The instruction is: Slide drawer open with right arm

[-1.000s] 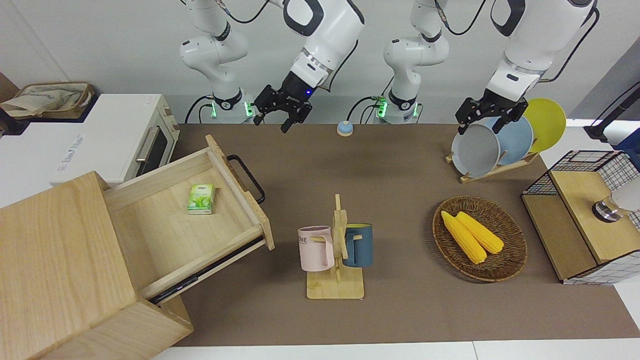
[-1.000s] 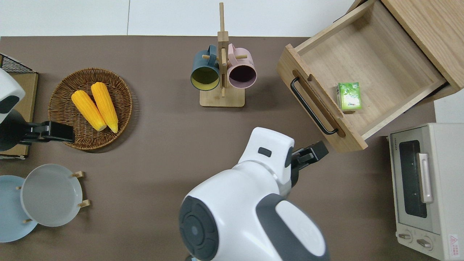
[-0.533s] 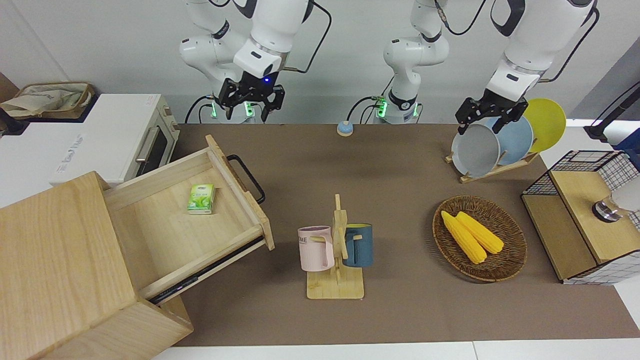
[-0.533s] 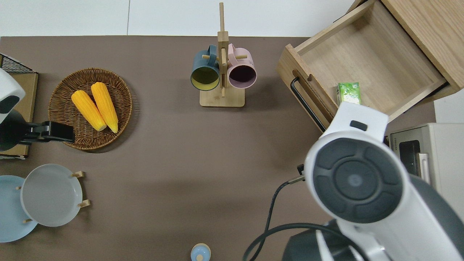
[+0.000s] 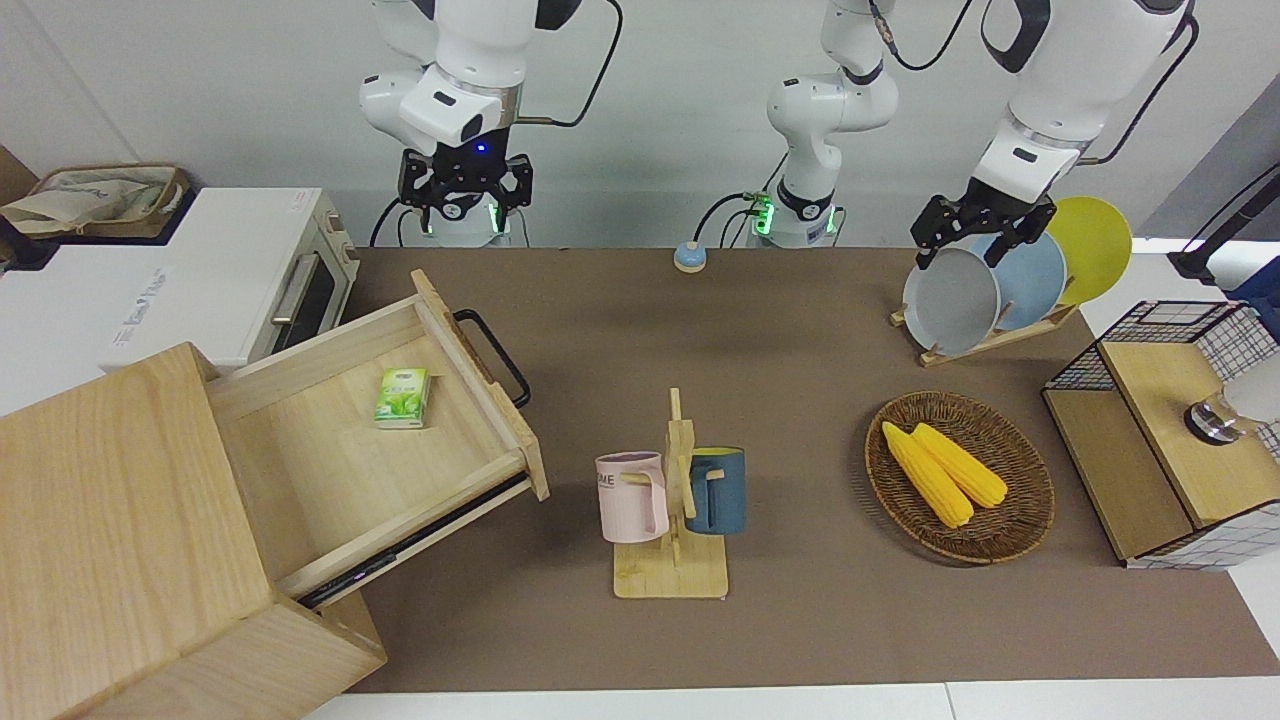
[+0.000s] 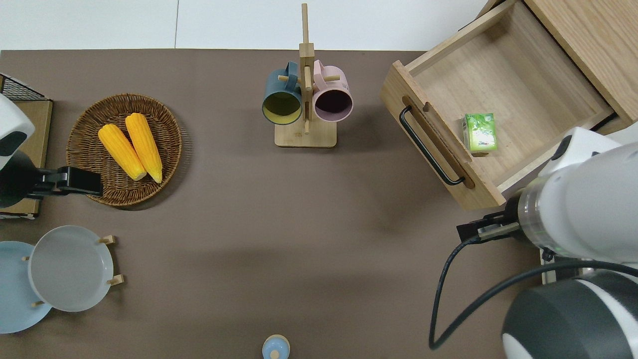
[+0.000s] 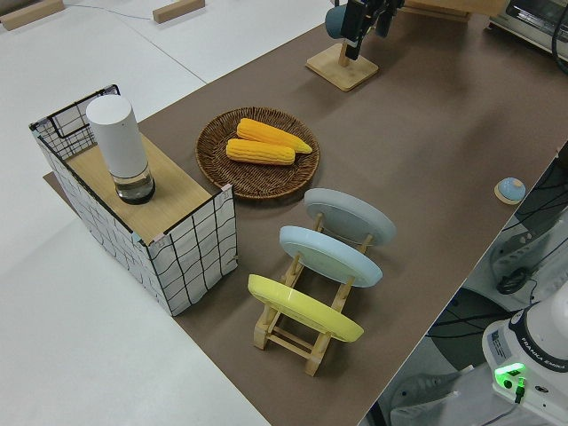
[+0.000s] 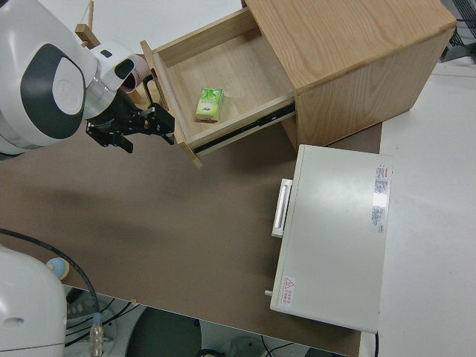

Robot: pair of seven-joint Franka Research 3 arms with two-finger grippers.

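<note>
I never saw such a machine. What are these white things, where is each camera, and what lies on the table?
Two white robot arms stand at a brown table; each ends in a two-finger pincer. One camera faces them, one looks straight down, two look from the sides. On the table: a wooden cabinet with its drawer open and a green packet inside, a toaster oven, a mug stand, corn in a basket, a plate rack. The right pincer is open and empty, near the drawer's corner. The left arm is parked.
</note>
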